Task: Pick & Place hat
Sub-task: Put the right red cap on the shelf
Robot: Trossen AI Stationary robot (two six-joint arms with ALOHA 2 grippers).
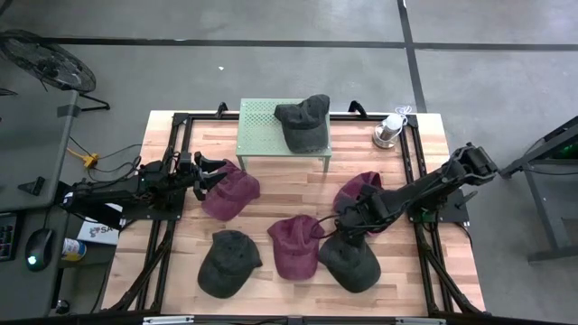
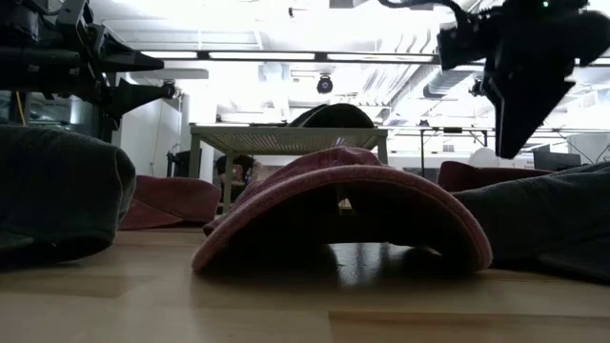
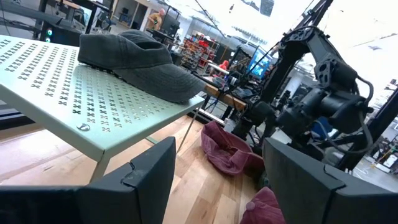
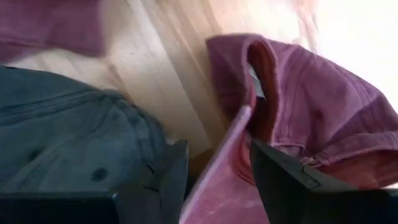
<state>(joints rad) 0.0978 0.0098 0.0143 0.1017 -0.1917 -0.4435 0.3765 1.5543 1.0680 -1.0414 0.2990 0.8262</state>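
The left claw [image 1: 219, 173] hangs near the surface's left edge with its dark flat fingers [image 3: 143, 180] spread wide, holding nothing, just above a soft maroon cap [image 1: 231, 192] of washed cotton. Toward the front edge lies a dark grey cap [image 1: 227, 262], rounded and slightly crumpled. Along the back edge stands a pale green rack [image 1: 262, 135] of perforated metal on thin legs, carrying one dark grey hat [image 1: 302, 121] whose curved brim points toward the rack's front edge. Near the front middle lies a second maroon cap [image 1: 294, 246], domed, with stitched seams; in the low view it arches like a shell over the planks. The right claw [image 1: 345, 222] hovers just right of it, fingers [image 4: 277, 171] open at a moderate width around nothing, over the edge of another dark grey cap [image 1: 350, 260]. Behind it a third maroon cap [image 1: 359, 191] lies upturned, hollow showing. A small shiny metal object [image 1: 389, 131] sits at the back right corner. The surface [image 1: 271, 208] is pale wooden planking framed by black rails, on a grey concrete floor [image 1: 271, 72]; the room beyond shows bright ceiling lights and cluttered benches.
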